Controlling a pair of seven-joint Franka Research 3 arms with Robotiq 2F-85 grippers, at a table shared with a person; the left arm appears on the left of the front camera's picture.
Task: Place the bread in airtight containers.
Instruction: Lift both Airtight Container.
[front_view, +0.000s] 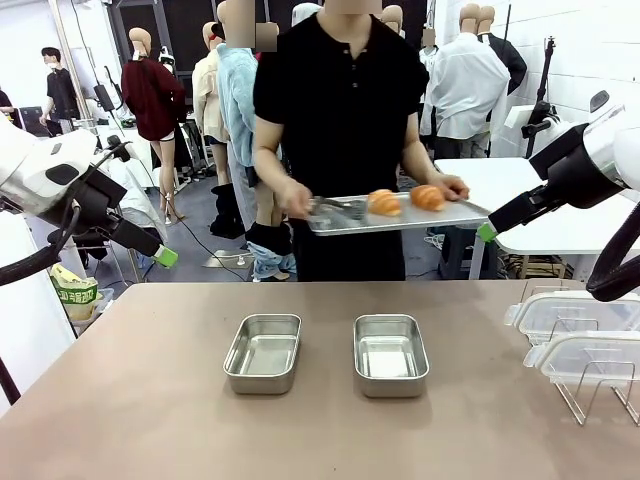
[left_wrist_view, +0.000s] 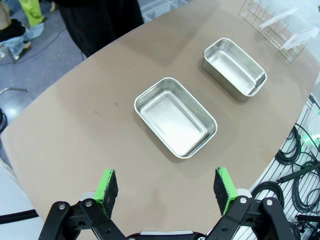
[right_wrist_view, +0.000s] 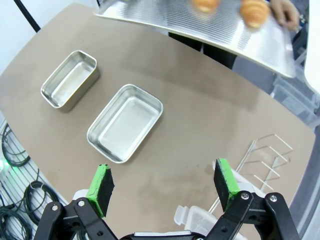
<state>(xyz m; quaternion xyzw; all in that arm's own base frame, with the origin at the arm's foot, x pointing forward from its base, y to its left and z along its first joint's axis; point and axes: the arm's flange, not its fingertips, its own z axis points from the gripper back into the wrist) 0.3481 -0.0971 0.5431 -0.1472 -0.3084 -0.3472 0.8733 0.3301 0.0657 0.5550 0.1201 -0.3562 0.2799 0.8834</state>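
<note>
Green-padded fingers (left_wrist_view: 108, 184) of the left gripper (left_wrist_view: 165, 181) stand spread wide with nothing between them, raised over the left side of the brown table (front_view: 150, 400). The right gripper (right_wrist_view: 162, 175) is spread just as wide and holds nothing, its green pads (right_wrist_view: 223, 176) raised over the table's right side. On the middle of the table sit the two small, shallow, rectangular stainless-steel tins with rounded corners, side by side with a gap between them. One tin (front_view: 263, 355) lies toward the table's left and the other tin (front_view: 390, 355) toward its right, both open-topped with bare, shiny floors. The two golden-brown ridged croissant-shaped rolls are off the table, lying on a flat ribbed steel tray (front_view: 400, 221). A person in a black shirt (front_view: 340, 110) holds this tray in the air beyond the table's far edge, with one hand (front_view: 295, 198) at one end and the other hand (front_view: 455, 186) at the other. One roll (front_view: 384, 203) rests near the tray's middle, and the second roll (front_view: 427, 197) lies just beside it, toward the table's right. A thin metal utensil (front_view: 335, 205) lies on the tray toward the table's left; its kind is unclear. At the table's right end, two clear plastic white-rimmed lids (front_view: 575, 312) lean in a wire rack (front_view: 600, 392).
</note>
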